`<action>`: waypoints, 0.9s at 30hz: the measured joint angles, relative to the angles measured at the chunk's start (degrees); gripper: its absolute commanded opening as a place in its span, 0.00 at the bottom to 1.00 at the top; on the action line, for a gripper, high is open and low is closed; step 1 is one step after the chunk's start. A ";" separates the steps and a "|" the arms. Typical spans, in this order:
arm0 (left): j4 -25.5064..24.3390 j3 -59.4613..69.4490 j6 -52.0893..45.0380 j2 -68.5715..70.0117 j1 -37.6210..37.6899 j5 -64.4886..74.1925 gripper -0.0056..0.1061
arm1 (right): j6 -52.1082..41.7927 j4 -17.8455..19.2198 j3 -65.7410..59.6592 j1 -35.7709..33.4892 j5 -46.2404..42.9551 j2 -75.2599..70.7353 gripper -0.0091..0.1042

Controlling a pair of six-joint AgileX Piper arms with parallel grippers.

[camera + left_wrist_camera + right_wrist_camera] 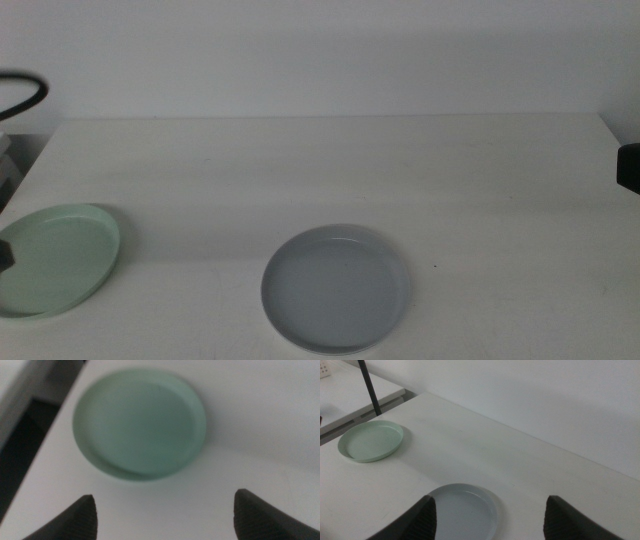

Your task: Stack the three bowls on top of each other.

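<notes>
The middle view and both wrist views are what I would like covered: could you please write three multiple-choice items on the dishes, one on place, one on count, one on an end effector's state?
1. Where is the pale mint green shallow round dish?
A. Table's left edge
B. Table's centre
C. On the grey dish

2. How many dishes are visible?
A. One
B. Two
C. Three

3. The left end effector is:
A. Shut on the green dish
B. Open, holding nothing
C. Shut on the grey dish

Key: 1 A, it lies at the white table's left edge; 2 B, only it and the grey shallow round dish show; 3 B, its jaws stand apart, short of the green dish.
</notes>
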State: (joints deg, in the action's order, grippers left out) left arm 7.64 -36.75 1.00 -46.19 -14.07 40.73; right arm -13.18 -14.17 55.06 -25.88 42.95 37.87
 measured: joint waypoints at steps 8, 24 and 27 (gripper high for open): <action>0.77 -3.91 0.19 -13.44 -0.06 0.54 0.99 | 0.00 0.00 0.00 0.00 -0.04 0.00 0.57; 1.50 -24.33 -12.04 -40.68 -14.03 8.44 0.99 | 0.00 -0.01 0.00 0.00 -0.04 0.00 0.57; 1.45 -26.66 -13.19 -46.14 -14.43 6.72 0.99 | 0.00 -0.01 0.00 0.00 -0.04 0.00 0.57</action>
State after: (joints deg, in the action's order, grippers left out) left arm 9.08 -63.40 -12.19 -92.34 -28.50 47.45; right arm -13.18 -14.18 55.06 -25.88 42.91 37.87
